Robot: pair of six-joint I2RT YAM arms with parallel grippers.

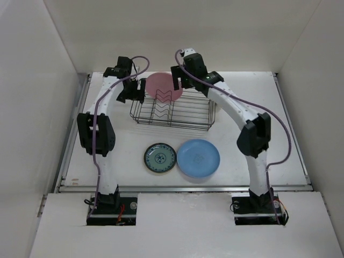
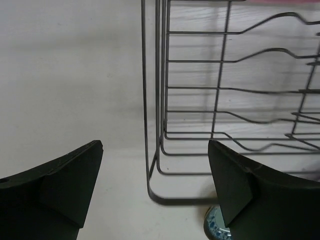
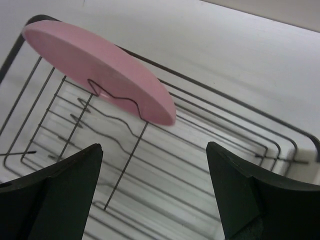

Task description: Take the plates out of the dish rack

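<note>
The dark wire dish rack (image 1: pixel 177 114) stands at the table's far middle. One pink plate (image 1: pixel 160 85) stands upright in its far left dividers. A teal patterned plate (image 1: pixel 159 159) and a blue plate (image 1: pixel 198 157) lie flat on the table in front of the rack. My left gripper (image 1: pixel 133 92) is open and empty just outside the rack's left end; its wrist view shows the rack's corner (image 2: pixel 159 165) between its fingers. My right gripper (image 1: pixel 179 82) is open and empty above the rack's far side, to the right of the pink plate (image 3: pixel 100 67). Yellow and lavender plates are out of view.
White walls close in the table on the left, back and right. The teal plate's rim (image 2: pixel 215 227) shows at the bottom of the left wrist view. A pale piece (image 3: pixel 306 170) sits at the rack's end in the right wrist view.
</note>
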